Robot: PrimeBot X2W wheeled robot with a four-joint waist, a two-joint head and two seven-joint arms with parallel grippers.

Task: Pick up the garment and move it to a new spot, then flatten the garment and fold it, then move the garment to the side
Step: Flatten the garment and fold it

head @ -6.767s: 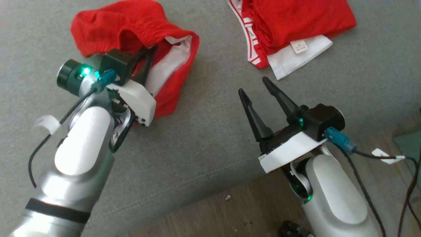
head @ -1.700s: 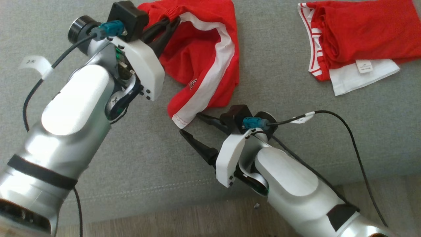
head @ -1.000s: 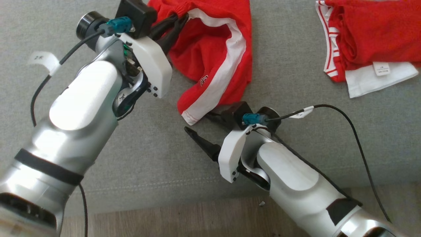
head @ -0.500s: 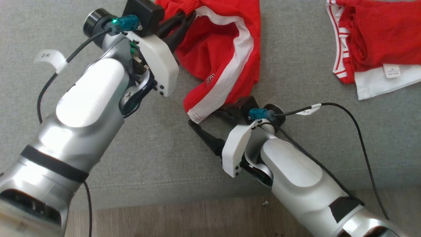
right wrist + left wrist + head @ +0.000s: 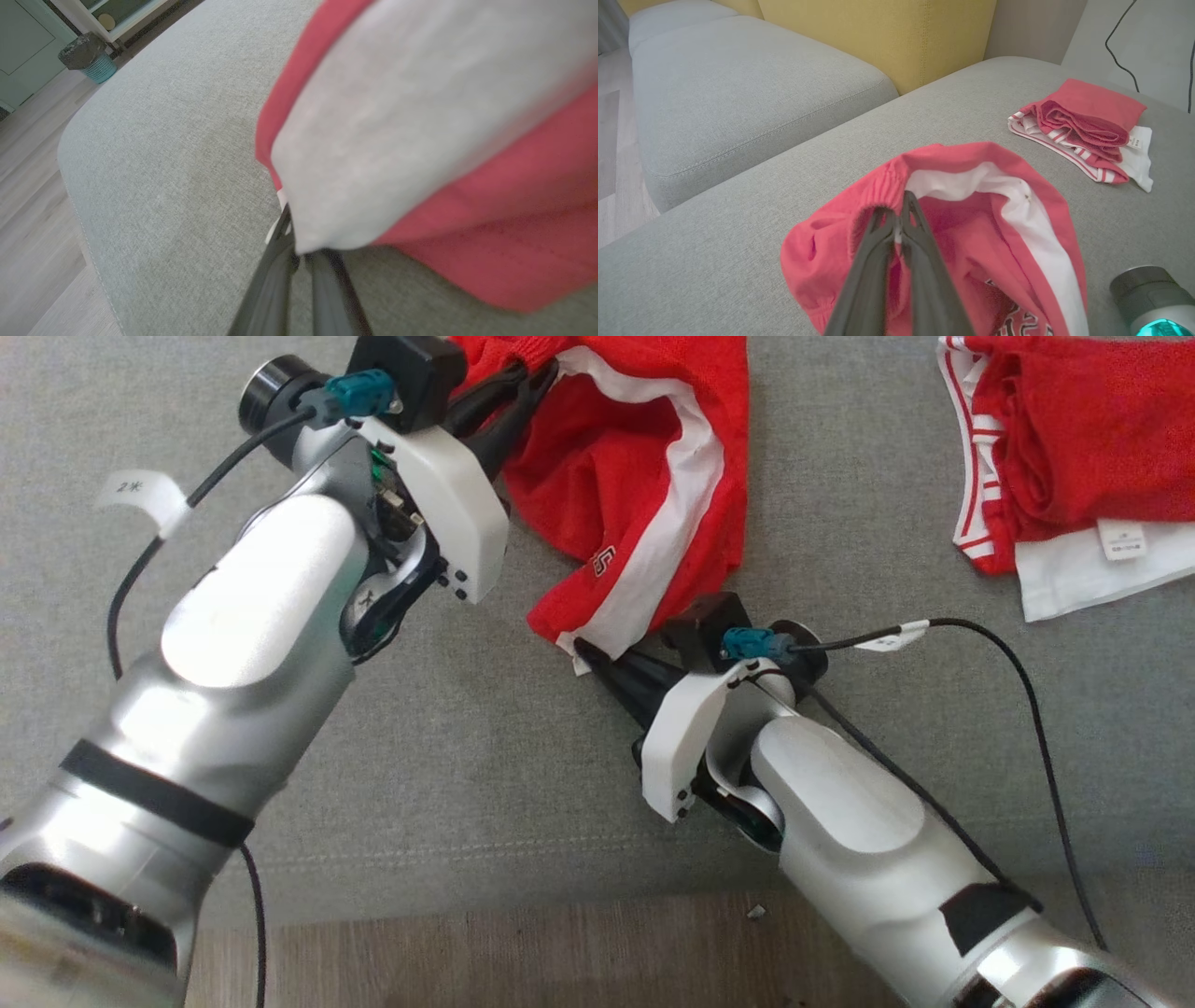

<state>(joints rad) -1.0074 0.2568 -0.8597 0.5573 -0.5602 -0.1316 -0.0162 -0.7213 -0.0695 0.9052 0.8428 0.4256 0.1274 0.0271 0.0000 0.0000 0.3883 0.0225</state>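
One red garment (image 5: 653, 448), a pair of shorts with a gathered elastic waistband, a broad white side stripe and a small printed mark near the leg hem, is bunched and unflattened on a grey sofa cushion (image 5: 467, 756). It is at the top centre of the head view, spanning the gap between the two arms. A second garment (image 5: 1064, 439), red with white striped trim and a white layer bearing a label, is folded and lies well apart on the same cushion, toward the robot's right. Garments: two. Arms: two. Cables: two, one black lead with a white tag at each wrist. The left arm (image 5: 243, 644) reaches forward and up the view. The left jaws are pressed together on the waistband, with red cloth pinched between the tips, as the left wrist view confirms. The right arm (image 5: 859, 821) enters from the lower right and angles toward the centre. The right jaws are closed tight on the lower hem corner, at the end of the white stripe. A yellow backrest (image 5: 878, 37) rises behind the cushions, and wooden floor (image 5: 467, 961) borders the near edge.
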